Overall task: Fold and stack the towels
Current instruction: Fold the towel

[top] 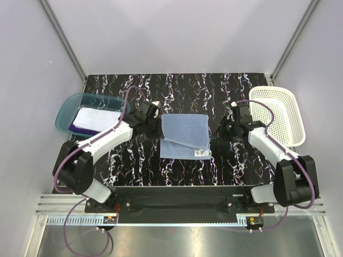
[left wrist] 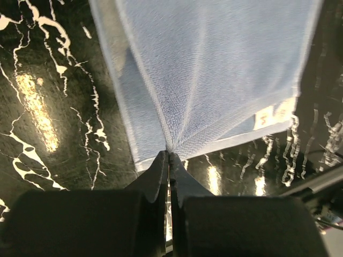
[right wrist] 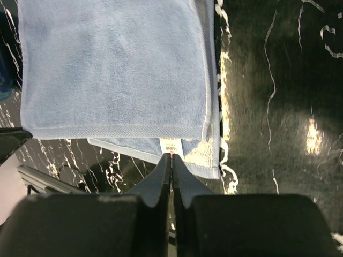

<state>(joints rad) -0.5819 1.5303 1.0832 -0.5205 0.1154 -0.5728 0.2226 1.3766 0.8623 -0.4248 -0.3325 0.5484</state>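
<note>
Table: black marble, walled booth.
Towel: blue, centre, partly folded.
Left gripper: pinching towel's left edge.
Right gripper: closed, by towel's right edge, apparently empty.
Tip: carry edge low, square corners before releasing.

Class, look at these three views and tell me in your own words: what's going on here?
Two robot arms are working on a half-folded light blue towel on the dark table. The left hand is shut on one edge of it, bunching the cloth. The right hand is shut at the opposite edge, by the white label; whether it pinches is unclear. A white towel lies on a purple towel in the teal tray.
</note>
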